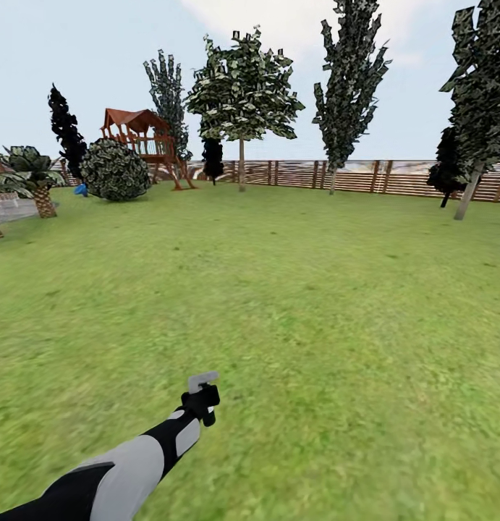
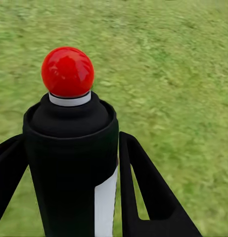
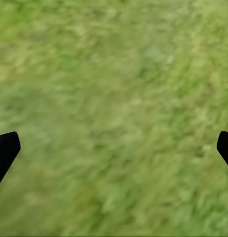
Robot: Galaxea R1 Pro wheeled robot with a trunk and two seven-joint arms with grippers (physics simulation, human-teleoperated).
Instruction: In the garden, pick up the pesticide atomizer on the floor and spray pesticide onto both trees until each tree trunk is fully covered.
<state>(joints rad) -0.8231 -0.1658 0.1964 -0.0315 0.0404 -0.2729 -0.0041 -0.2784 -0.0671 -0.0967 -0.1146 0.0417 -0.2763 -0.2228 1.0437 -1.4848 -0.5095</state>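
I see a black atomizer (image 2: 69, 163) with white stripe and glossy red cap, mottled green lawn (image 1: 315, 289), brown slatted fence (image 1: 394, 177).

The left arm (image 1: 126, 463) reaches out over the lawn (image 1: 315, 304), its gripper (image 1: 201, 399) holding a small dark bottle (image 1: 204, 405) with a red top; a slat fence (image 1: 365, 176) runs behind. A tree (image 1: 242, 94) stands before the fence, a playset (image 1: 145, 141) and round bush (image 1: 115, 170) to its left.
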